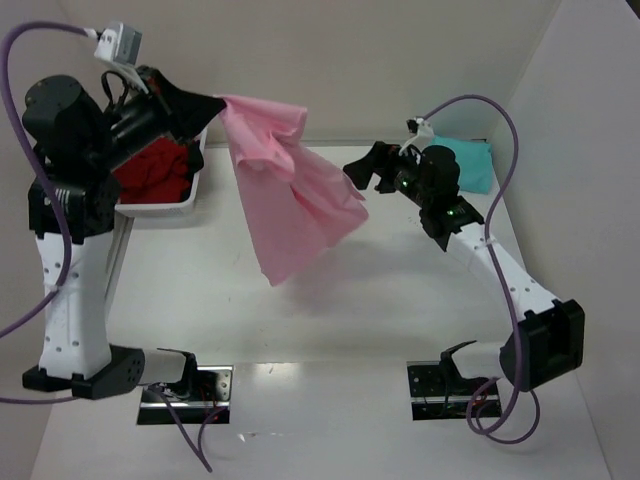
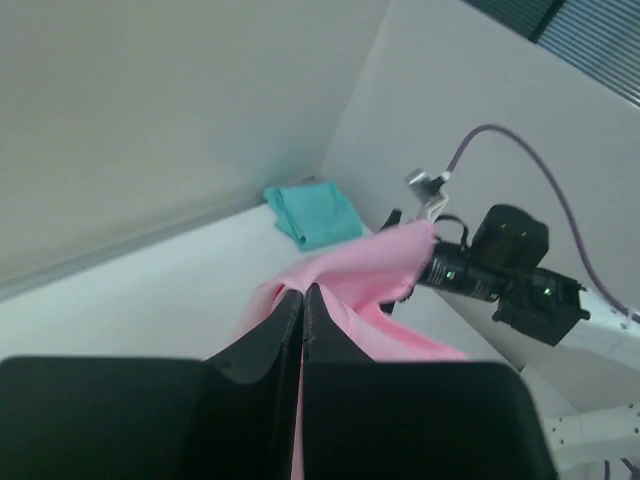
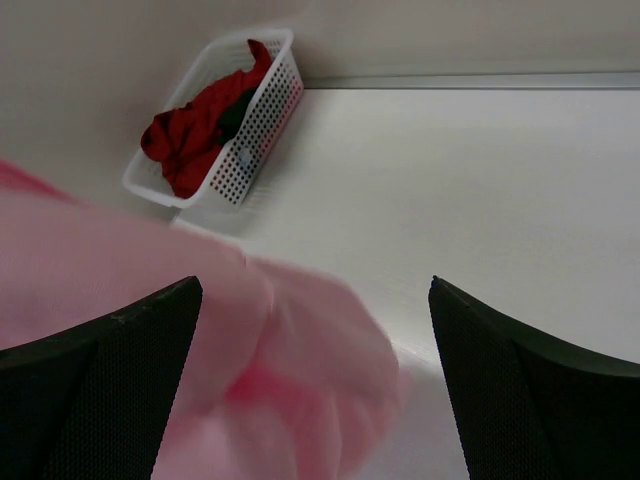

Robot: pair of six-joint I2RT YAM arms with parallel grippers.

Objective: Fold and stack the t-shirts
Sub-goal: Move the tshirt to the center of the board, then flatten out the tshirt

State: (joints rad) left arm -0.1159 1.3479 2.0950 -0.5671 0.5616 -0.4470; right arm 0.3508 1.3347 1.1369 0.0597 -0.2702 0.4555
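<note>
White table (image 1: 380,300) fills the top view, walled at the back and sides. Over it hangs the pink shirt (image 1: 295,200), lifted clear of the surface for most of its length. Its top corner is at 11 o'clock, and the crumpled cloth drapes down toward the centre.

At 10 o'clock sits the basket (image 1: 165,208), against the back wall, with red shirts (image 1: 155,172) bunched inside. At 2 o'clock, in the far corner, the teal shirt (image 1: 475,165) lies folded flat on the table.

The left gripper (image 1: 215,100) is raised at 11 o'clock, its jaws pressed together on the pink shirt's top corner. The right gripper (image 1: 358,170) is at the shirt's 3 o'clock edge, jaws wide apart. Its wrist view shows blurred pink cloth (image 3: 120,290) low between the fingers (image 3: 100,380). Whether they touch it cannot be told.
</note>
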